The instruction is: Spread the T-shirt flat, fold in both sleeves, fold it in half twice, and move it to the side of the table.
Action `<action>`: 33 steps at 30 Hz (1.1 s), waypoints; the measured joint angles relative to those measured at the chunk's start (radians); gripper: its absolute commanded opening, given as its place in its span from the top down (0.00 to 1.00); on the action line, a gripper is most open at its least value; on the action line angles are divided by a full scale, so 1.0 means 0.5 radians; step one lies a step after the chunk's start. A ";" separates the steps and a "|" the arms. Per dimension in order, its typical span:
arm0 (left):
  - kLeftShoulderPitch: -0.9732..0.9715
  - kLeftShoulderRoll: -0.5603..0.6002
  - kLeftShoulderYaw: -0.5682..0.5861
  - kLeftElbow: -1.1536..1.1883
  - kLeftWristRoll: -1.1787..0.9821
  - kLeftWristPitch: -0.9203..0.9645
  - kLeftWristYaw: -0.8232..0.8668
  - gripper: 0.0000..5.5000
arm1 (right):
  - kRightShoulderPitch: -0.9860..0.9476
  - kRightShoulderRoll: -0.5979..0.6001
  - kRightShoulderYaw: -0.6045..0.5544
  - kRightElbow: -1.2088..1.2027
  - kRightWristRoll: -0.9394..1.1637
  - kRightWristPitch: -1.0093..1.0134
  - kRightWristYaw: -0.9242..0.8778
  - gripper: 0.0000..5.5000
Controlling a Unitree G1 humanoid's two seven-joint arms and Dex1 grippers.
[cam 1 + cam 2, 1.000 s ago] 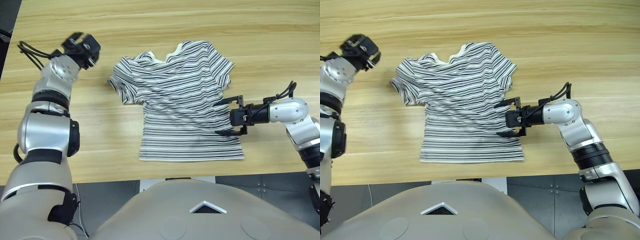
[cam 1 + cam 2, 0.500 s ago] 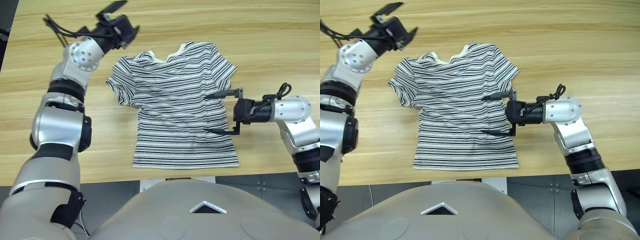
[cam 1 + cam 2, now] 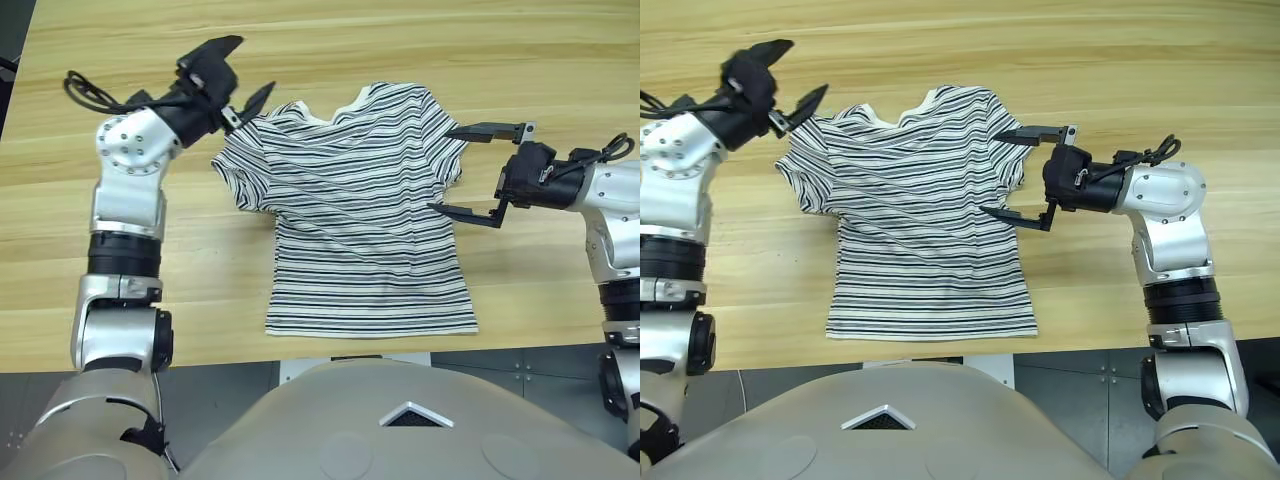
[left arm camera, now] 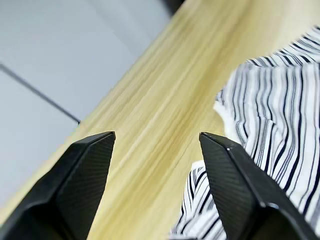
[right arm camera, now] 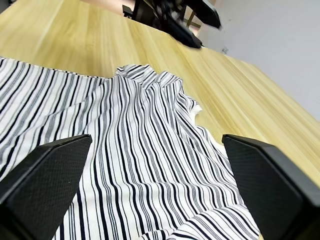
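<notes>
The T-shirt [image 3: 360, 210] lies front-up on the desk [image 3: 560, 60], mostly spread. Its body is smooth, but the left sleeve [image 3: 235, 178] is bunched and partly tucked under. Its hem runs close to the desk's near edge.

The right tool [image 3: 440, 168] hangs with its jaws wide apart and nothing in them. The right sleeve [image 3: 448, 155] sits between its two fingers. The left tool [image 3: 256, 63] is only partly open and empty. The shirt's shoulder and collar are just beside one finger, and bare desk shows between the two.

The main risk is probably a bad pinch. If the right tool closes where it is, it may take body cloth along with the sleeve and drag the whole shirt askew. On the left, the crumpled sleeve could be caught in two layers, locking in the wrinkle. Any pull toward the near edge might slide the hem off the desk.
</notes>
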 measured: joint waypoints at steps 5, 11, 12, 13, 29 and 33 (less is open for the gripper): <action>0.214 0.012 0.217 -0.251 -0.368 0.979 0.008 0.43 | -0.005 0.032 -0.011 0.100 -0.041 -0.073 -0.062 0.13; 0.302 -0.050 0.323 0.075 -0.488 1.482 0.087 0.43 | -0.008 0.074 -0.036 0.150 -0.117 -0.147 -0.104 0.13; 0.259 -0.055 0.343 0.154 -0.484 1.470 0.106 0.43 | -0.008 0.076 -0.039 0.152 -0.118 -0.150 -0.104 0.13; 0.218 -0.061 0.363 0.248 -0.476 1.425 0.125 0.43 | -0.008 0.077 -0.041 0.153 -0.121 -0.155 -0.104 0.13; 0.029 -0.201 0.404 0.610 -0.516 1.308 -0.012 0.43 | -0.004 0.076 -0.049 0.175 -0.217 -0.171 -0.116 0.13; 0.027 -0.207 0.405 0.616 -0.514 1.310 0.004 0.53 | -0.004 0.077 -0.049 0.184 -0.232 -0.171 -0.122 0.12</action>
